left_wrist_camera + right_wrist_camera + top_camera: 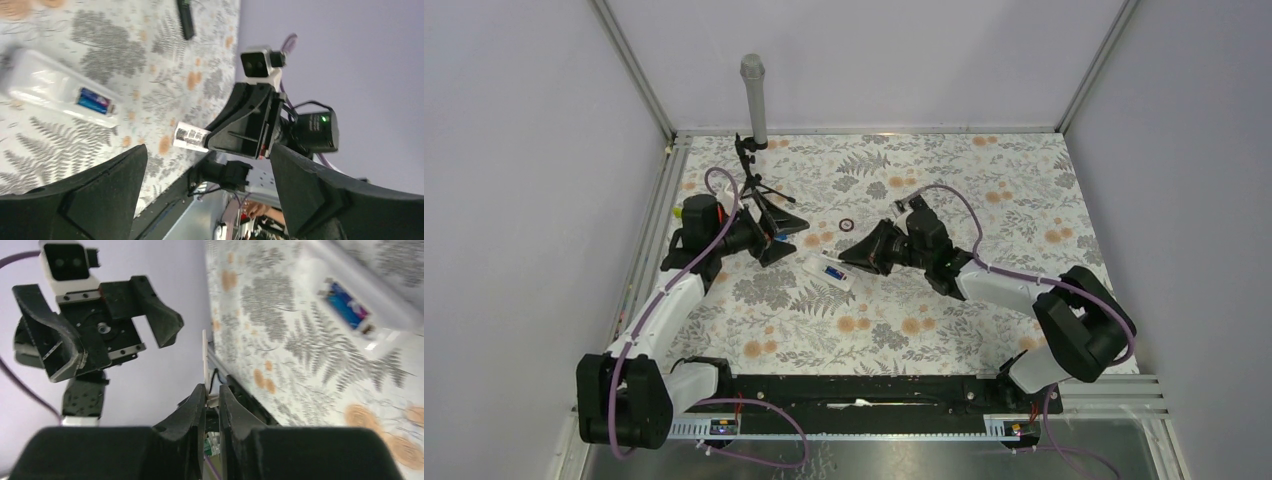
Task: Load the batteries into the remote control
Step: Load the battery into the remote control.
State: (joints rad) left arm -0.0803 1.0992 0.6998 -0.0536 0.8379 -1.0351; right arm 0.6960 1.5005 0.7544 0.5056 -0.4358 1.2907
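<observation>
The white remote control (816, 262) lies on the floral mat between the two grippers, its compartment uncovered and facing up. Two blue batteries sit in it, also plain in the left wrist view as battery (93, 100) in remote (45, 80) and in the right wrist view as battery (347, 302). My left gripper (207, 155) hovers left of the remote, open and holding nothing. My right gripper (212, 387) is to the remote's right, shut on a thin white plate with a printed label (191, 136), seen edge-on as plate (204, 357). No other batteries show.
A small black tripod (759, 185) and a grey post (755, 100) stand at the back left, close behind the left gripper (782, 238). A small dark ring (847, 225) lies on the mat just behind the right gripper (849, 250). Metal rails edge the mat.
</observation>
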